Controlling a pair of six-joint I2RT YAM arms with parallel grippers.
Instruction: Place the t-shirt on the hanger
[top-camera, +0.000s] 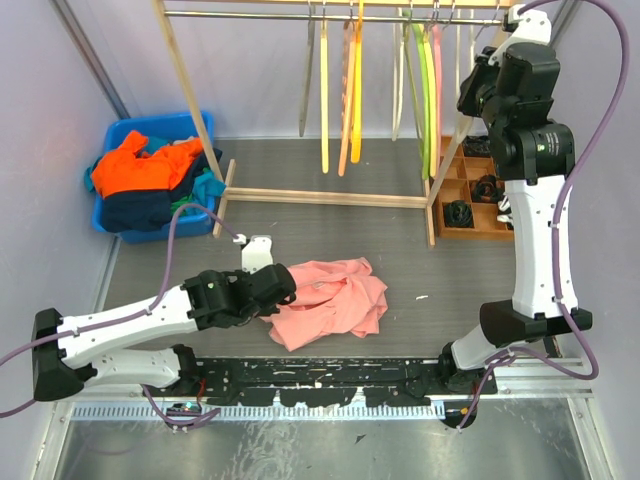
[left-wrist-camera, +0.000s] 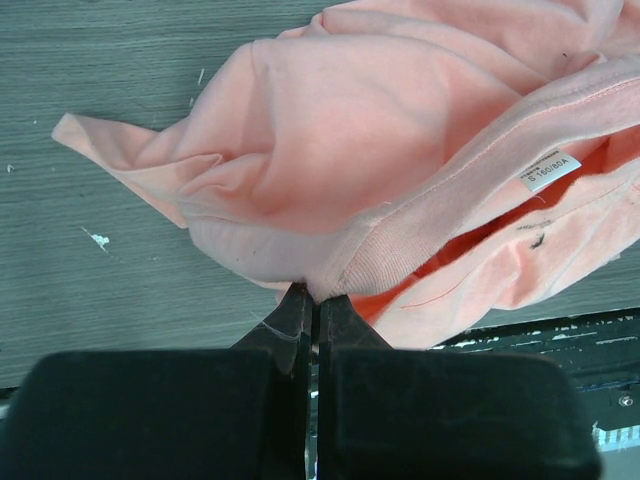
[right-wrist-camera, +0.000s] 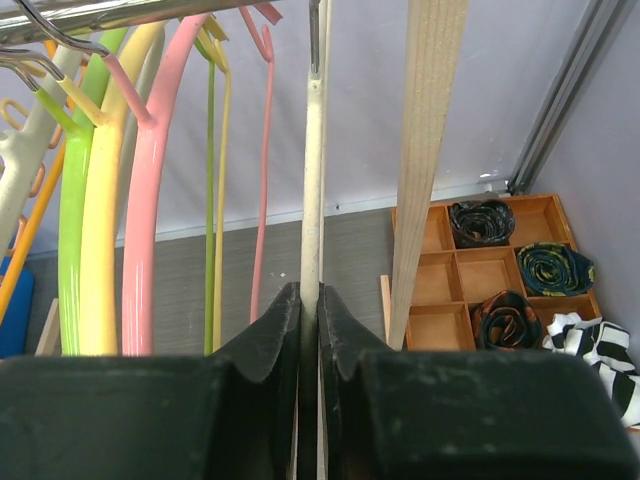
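With the t-shirt (top-camera: 335, 300) heaped on the bench (top-camera: 450, 275) mid-frame, my left jaws clamp its collar, my right jaws clamp the hanger (right-wrist-camera: 312, 180) upper right; threading it is not yet begun.

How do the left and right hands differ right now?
The left hand is low over the table, pinching the salmon t-shirt at its ribbed neckband; the right hand is raised at the rack, clamped on the cream hanger. The left holds soft crumpled cloth, the right a rigid bar. Both are shut.
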